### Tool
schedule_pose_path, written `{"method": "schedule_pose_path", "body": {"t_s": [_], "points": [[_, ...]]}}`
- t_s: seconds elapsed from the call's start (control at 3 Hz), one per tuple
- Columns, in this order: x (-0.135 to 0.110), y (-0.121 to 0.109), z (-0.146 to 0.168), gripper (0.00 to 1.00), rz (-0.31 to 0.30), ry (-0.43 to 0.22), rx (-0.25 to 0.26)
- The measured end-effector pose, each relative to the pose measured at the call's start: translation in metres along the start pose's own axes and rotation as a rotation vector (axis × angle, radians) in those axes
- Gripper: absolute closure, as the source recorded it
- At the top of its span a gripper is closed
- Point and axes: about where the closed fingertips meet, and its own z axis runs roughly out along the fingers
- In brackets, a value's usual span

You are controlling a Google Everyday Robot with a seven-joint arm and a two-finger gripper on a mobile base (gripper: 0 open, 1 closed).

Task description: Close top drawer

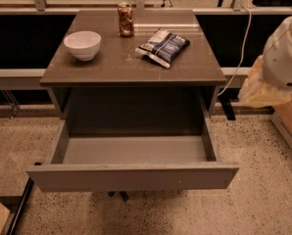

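The top drawer (131,176) is pulled far out of the grey-brown cabinet (136,72). It has a plain flat front panel, and its light grey inside is empty. My gripper (266,89) is at the right edge of the view, at the end of the white and cream arm. It hangs in the air to the right of the cabinet, about level with the cabinet top. It is apart from the drawer and touches nothing.
On the cabinet top stand a white bowl (82,44), a brown can (126,19) and a blue snack bag (163,47). A white cable (240,48) hangs behind at the right. A wooden crate (290,119) is at the right, and the floor is speckled.
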Motion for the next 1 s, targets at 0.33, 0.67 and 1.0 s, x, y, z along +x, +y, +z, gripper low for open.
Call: {"method": "schedule_pose_path", "body": {"t_s": [0.33,0.67,1.0], "points": [[-0.004,0.013,0.021,0.99,-0.018,0.005,-0.061],[-0.009,0.045,0.052,1.0,-0.05,-0.022,-0.114],[-0.001,0.082,0.106,1.0,-0.047,-0.043,-0.193]]}}
